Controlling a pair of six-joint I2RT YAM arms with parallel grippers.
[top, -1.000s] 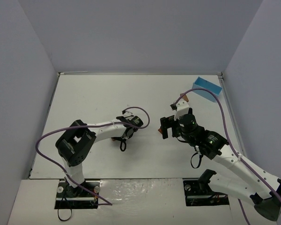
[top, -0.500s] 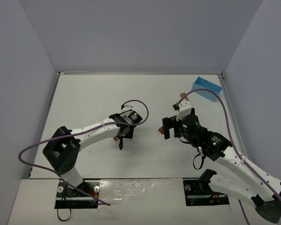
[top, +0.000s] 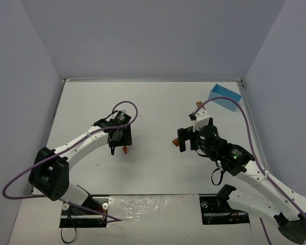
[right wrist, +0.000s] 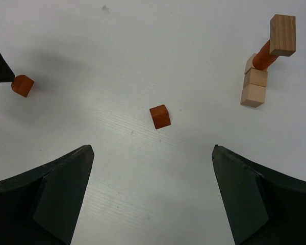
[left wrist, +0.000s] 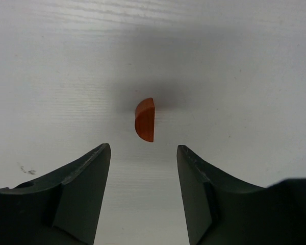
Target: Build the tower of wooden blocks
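Hovering over the white table (top: 92,102), left gripper (left wrist: 143,148) is part-open and empty, right gripper (right wrist: 153,148) wide open and empty. Wood block tower (right wrist: 255,78) stands far right, nearer the right arm. Half-round block (left wrist: 145,119) lies just ahead of the left jaws, centred, long axis pointing away; cube (right wrist: 159,116) lies ahead of the right.

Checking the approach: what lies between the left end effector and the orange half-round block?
Left wrist view: only bare table between left end effector and half-round block.

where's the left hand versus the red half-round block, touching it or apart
Apart. The left wrist view shows bare table between the open left hand and the red half-round block beyond it.
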